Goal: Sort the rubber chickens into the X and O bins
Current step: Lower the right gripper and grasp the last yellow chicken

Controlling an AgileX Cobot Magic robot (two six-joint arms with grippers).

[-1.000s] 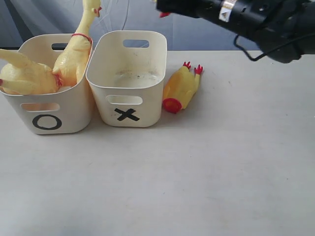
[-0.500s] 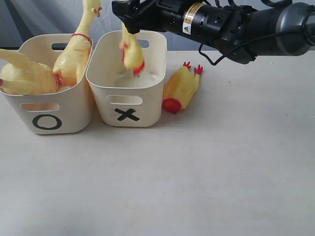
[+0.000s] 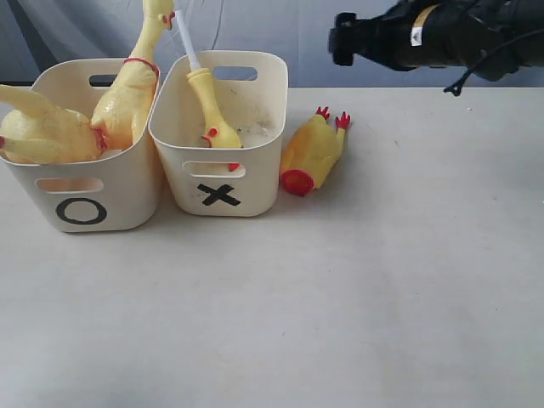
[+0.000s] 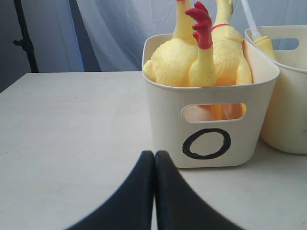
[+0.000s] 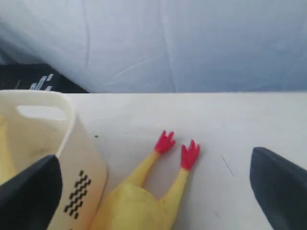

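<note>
Two large long-necked rubber chickens (image 3: 59, 127) fill the O bin (image 3: 85, 200), seen up close as yellow bodies (image 4: 192, 62) above the O mark (image 4: 206, 143). A small chicken with a white tube (image 3: 208, 106) leans inside the X bin (image 3: 223, 191). The other small chicken (image 3: 313, 153) lies on the table just right of that bin, red feet pointing away. My right gripper (image 3: 342, 38) hangs high above it, open and empty; its wrist view shows the chicken (image 5: 139, 206) between widely spread fingers (image 5: 33, 196). My left gripper (image 4: 154, 154) is shut, above the table facing the O bin.
The cream table (image 3: 340, 297) stretches wide in front of and right of the bins. A pale curtain (image 3: 297, 34) hangs behind. The two bins stand side by side, nearly touching. A dark stand (image 4: 26, 43) is off the table's edge in the left wrist view.
The right gripper came over the X bin holding the tube chicken, let it go into the bin, and has pulled back to the right, open. The left arm has not moved.
</note>
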